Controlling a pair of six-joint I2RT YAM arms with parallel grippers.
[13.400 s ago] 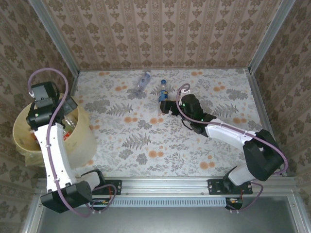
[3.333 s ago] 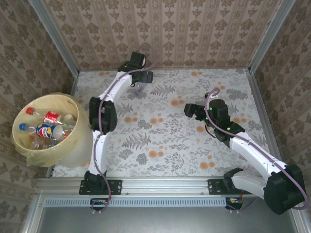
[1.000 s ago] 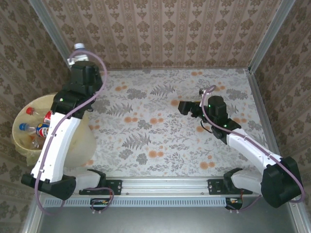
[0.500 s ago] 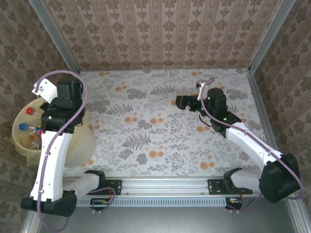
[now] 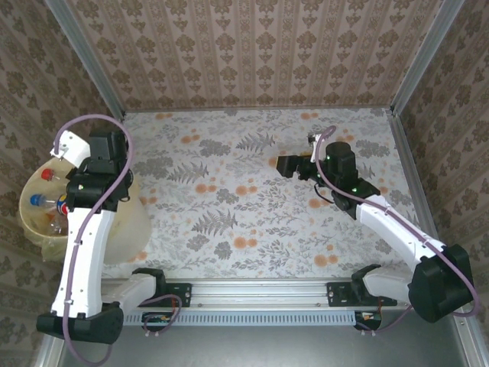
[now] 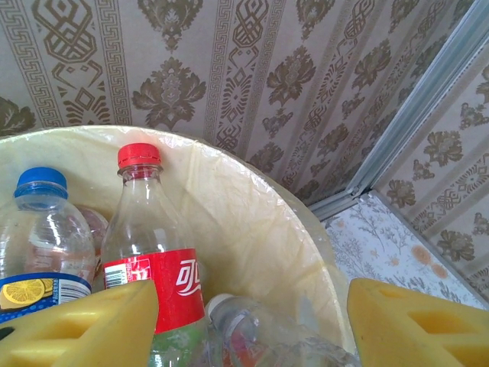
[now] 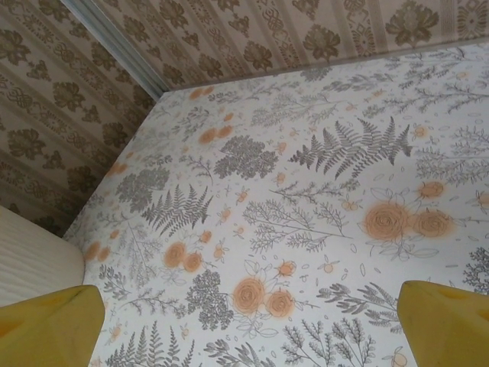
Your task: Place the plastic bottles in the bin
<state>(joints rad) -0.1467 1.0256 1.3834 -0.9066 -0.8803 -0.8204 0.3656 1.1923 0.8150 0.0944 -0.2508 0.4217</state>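
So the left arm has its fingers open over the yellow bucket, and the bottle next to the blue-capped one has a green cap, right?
Not quite: the cap is red, not green, as the left wrist view shows, beside the blue-capped bottle. The rest holds: the left gripper is open over the bin.

Left arm (image 5: 90,210) hides part of the bin (image 5: 131,229); the plastic bottles (image 6: 145,229) are cut off below.
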